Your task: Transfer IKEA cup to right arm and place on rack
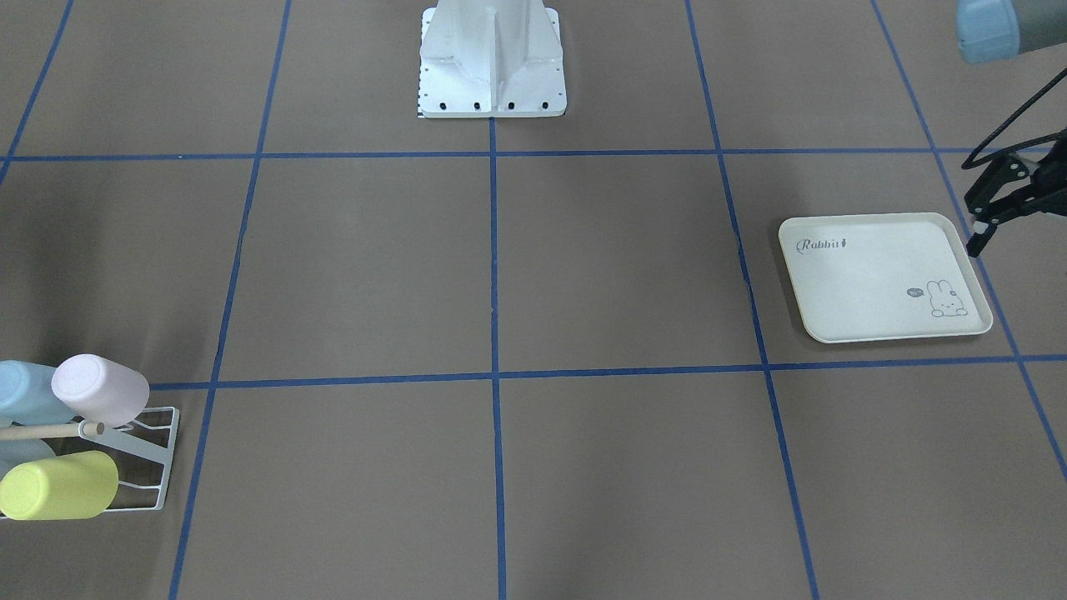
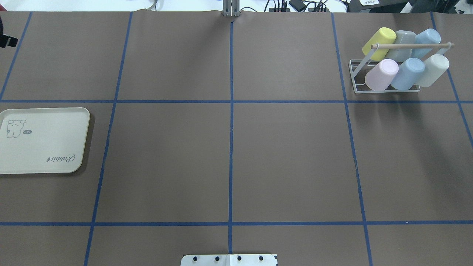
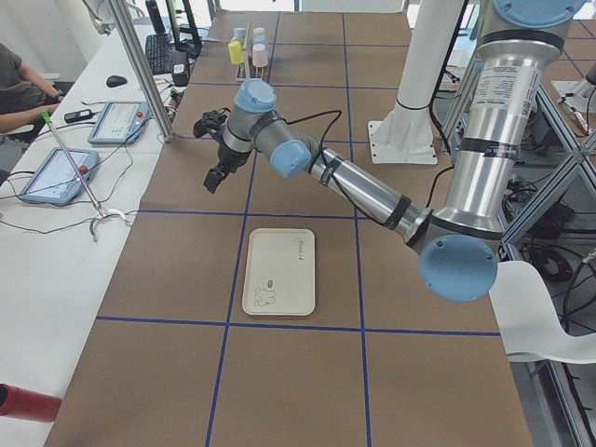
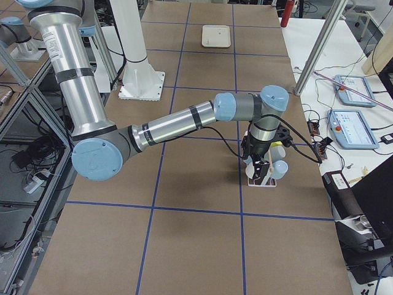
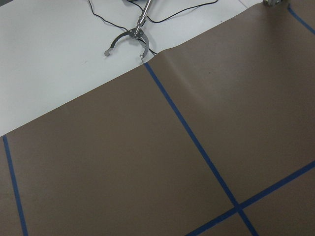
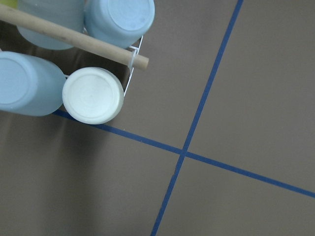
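— Looking from overhead, what are you seeing that the front-facing camera is missing?

— The whole rack (image 2: 384,88) is showing, standing at the table's far right; the yellow cup (image 2: 378,38), grey cup (image 2: 402,40) and pale blue cup (image 2: 426,38) are leaning in its far row; the pink cup (image 2: 382,74), blue cup (image 2: 408,73) and cream cup (image 2: 436,69) are leaning in its near row; the wooden rod (image 2: 410,46) is running across above them; the front-facing view is cropping the rack at its edge.

— And the grippers?

— Overhead is hardly showing them; the front-facing view is catching the left gripper (image 1: 977,229) side-on, hanging raised at the far right, apart from the tray (image 1: 867,275) and gripping nothing; how wide its jaws are standing I cannot tell; only the right-end camera is showing the right gripper (image 4: 258,172), hovering over the rack; released or clenched, I cannot tell.
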Action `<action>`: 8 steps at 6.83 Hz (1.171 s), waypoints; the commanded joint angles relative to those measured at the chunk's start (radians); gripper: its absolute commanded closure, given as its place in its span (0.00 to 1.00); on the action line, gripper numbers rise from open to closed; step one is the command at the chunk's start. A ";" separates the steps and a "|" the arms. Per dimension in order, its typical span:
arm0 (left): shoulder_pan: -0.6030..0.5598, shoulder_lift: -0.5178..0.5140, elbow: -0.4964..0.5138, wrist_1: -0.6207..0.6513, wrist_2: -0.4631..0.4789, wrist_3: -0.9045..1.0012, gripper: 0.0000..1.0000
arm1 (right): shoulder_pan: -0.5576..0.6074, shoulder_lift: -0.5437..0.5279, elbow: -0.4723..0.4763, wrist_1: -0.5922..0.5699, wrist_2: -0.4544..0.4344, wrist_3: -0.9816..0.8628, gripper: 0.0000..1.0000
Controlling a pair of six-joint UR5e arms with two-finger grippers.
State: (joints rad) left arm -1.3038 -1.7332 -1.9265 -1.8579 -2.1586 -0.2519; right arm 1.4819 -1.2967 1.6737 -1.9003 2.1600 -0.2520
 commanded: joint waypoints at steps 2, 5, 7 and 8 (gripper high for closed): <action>-0.019 0.017 0.041 -0.004 -0.018 0.006 0.00 | -0.002 -0.084 0.005 0.142 0.001 -0.001 0.00; -0.031 0.026 0.130 -0.026 -0.018 0.019 0.00 | -0.002 -0.098 0.005 0.126 0.007 0.010 0.00; -0.124 0.026 0.196 0.084 -0.030 0.255 0.00 | -0.002 -0.085 -0.002 0.055 0.014 0.011 0.00; -0.176 0.026 0.222 0.170 -0.038 0.381 0.00 | -0.002 -0.085 -0.003 0.046 0.036 0.013 0.00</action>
State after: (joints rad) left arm -1.4144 -1.7075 -1.7418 -1.7903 -2.1871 -0.0276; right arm 1.4804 -1.3847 1.6724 -1.8307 2.1763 -0.2407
